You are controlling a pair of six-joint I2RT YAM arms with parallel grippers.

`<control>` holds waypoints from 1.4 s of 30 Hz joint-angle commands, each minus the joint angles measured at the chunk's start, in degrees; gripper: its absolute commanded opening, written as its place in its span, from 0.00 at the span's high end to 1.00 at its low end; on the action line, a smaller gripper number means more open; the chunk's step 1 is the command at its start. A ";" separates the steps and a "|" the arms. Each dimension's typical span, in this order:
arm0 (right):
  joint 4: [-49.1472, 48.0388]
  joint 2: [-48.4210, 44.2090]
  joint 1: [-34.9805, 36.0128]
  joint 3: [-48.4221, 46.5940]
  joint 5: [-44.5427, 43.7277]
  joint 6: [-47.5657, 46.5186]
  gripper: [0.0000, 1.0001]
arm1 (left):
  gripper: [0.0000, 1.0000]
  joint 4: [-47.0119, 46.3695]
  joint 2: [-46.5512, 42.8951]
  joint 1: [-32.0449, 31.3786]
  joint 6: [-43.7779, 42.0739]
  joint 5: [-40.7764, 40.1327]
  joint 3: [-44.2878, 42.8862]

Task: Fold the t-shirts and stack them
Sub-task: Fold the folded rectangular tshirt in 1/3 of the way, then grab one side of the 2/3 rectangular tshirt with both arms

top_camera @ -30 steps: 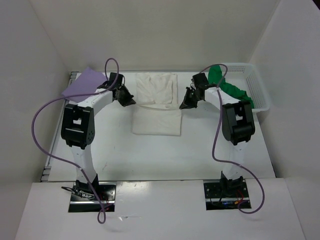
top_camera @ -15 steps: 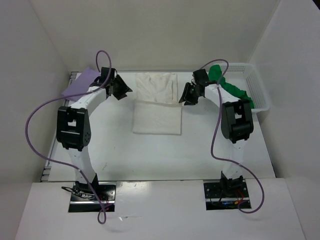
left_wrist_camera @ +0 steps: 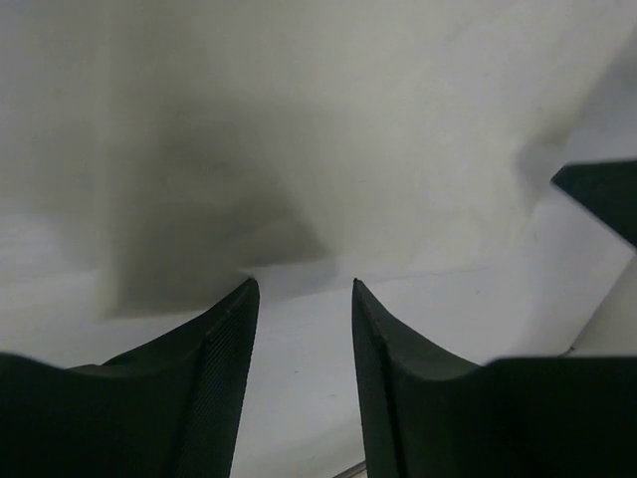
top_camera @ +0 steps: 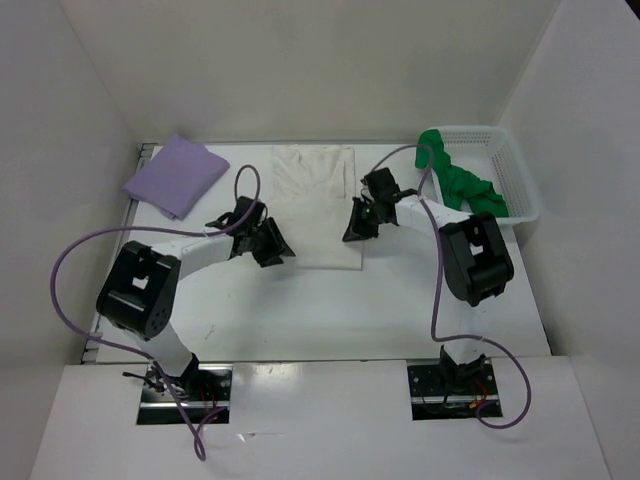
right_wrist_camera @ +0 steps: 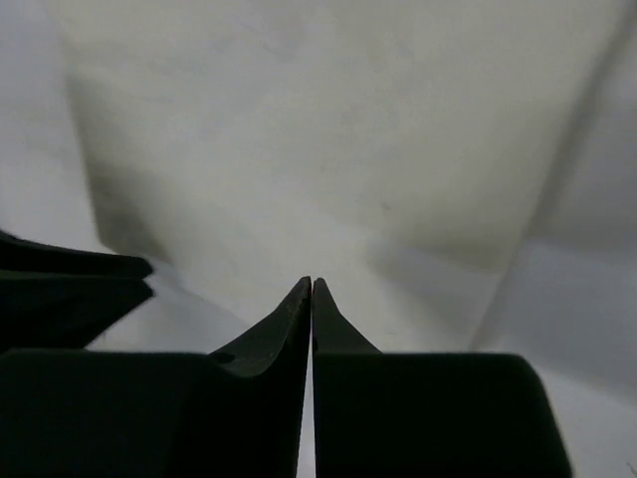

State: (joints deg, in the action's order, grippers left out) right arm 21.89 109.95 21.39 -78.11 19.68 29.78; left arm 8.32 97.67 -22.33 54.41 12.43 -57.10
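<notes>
Bare table (top_camera: 320,310) lies open at 6 o'clock of the white shirt (top_camera: 313,190), while the lavender shirt (top_camera: 177,175) blocks 10, the basket (top_camera: 514,172) 2, the left gripper (top_camera: 274,247) 8 and the right gripper (top_camera: 353,227) 3.

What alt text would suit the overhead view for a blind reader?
A white t-shirt lies on a table, a robot's left gripper at its left edge and right gripper at its right. A folded lavender t-shirt lies far left; a green t-shirt spills from a basket far right.

The left gripper (left_wrist_camera: 304,289), jaws apart, has its tips just short of the white t-shirt's (left_wrist_camera: 299,119) edge.
</notes>
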 commanded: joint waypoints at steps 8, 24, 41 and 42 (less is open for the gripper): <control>-6.77 -18.89 -1.08 24.48 -3.50 7.39 0.58 | 0.46 -0.32 -17.08 5.72 6.49 -5.49 14.82; -13.71 -14.25 -1.08 30.02 -1.84 12.31 0.60 | 0.60 -5.59 -7.50 6.24 5.79 -3.04 13.77; -9.69 -22.66 3.91 38.53 -2.98 16.62 1.00 | 1.00 2.83 -11.78 6.24 2.55 -1.09 16.14; -8.63 -24.59 5.06 39.69 -3.68 17.50 1.00 | 1.00 4.50 -15.19 6.24 2.54 -1.09 17.88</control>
State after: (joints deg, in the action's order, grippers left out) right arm 9.28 91.37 22.85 -42.11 16.82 44.62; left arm 7.55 88.90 -16.32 58.83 9.82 -41.60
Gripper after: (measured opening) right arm 0.007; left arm 0.000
